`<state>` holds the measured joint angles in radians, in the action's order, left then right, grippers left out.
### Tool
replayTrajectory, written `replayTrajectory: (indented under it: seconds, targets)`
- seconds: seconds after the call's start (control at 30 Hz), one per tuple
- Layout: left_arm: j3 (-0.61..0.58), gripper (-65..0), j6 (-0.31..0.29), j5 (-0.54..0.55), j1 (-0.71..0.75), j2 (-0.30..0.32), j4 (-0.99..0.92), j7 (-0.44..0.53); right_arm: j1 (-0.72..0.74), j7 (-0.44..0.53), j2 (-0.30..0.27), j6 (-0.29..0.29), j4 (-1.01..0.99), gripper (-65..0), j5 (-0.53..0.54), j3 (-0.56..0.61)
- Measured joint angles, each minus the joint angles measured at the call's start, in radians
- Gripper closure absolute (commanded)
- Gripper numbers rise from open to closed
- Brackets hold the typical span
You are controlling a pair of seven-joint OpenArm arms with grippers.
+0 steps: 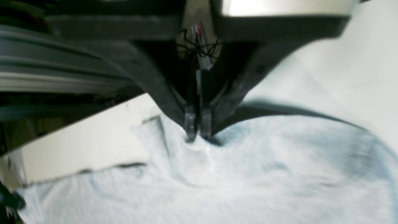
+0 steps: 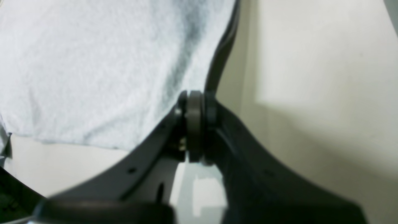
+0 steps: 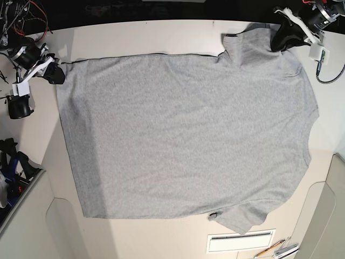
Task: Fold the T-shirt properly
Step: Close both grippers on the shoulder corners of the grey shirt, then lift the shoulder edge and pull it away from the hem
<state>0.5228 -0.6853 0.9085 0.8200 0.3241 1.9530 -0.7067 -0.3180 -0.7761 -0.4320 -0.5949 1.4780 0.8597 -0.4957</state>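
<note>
Spread flat and plain side up across the pale table (image 3: 135, 38): the T-shirt (image 3: 183, 135), filling the middle of the base view, long axis running left to right, hem at the left edge, sleeves at upper right and lower right. Clamped on the cloth near the upper-right sleeve: the left gripper (image 1: 196, 129), jaws together with a small peak of grey fabric pinched between them. Pinched shut at the upper-left corner of the hem: the right gripper (image 3: 54, 73), jaws together on the fabric's dark edge, as seen close in the right wrist view. Both grips set along the top edge of the frame, one at each end of the long axis, the rest of the garment lying toward the bottom of the frame. Judged ready for a fold drawn downward across the shirt's short axis.
</note>
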Motion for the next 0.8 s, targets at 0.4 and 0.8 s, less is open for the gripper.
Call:
replayTrajectory:
  seconds: [0.4, 0.8]
  targets:
    - [0.118, 0.0, 0.0, 0.059, 0.0, 0.0, 0.0, 0.0, 0.047, 0.0, -0.034, 0.0, 0.003, 0.0, 0.015, -0.003]
    - [0.138, 0.0, -0.001, 0.053, -0.076, 0.006, 0.001, -0.004, 0.095, -0.008, -0.033, 0.0, 0.003, 0.0, 0.019, -0.005]
